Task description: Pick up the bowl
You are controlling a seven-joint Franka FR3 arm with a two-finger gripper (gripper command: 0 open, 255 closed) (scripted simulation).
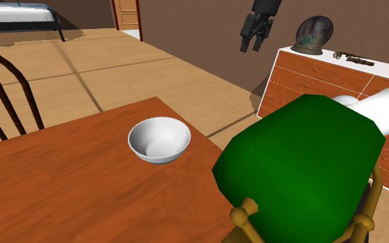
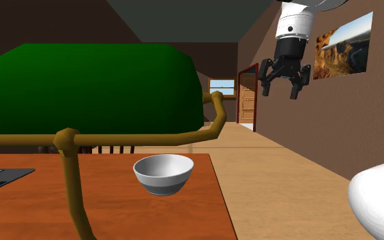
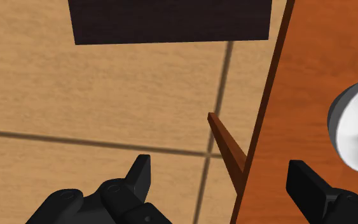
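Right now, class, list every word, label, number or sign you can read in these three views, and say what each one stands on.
None: no readable text in any view.
The white bowl is plain inside and out.
The wooden table bears no mark.
The wall picture shows a rocky landscape with no lettering.
The chest of drawers has no label.
The black gripper shows no brand or number.

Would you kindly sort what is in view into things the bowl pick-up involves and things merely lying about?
Job in hand: bowl; open end effector; table the bowl sits on.
Lying about: green chair; dresser; globe on it; wall picture.
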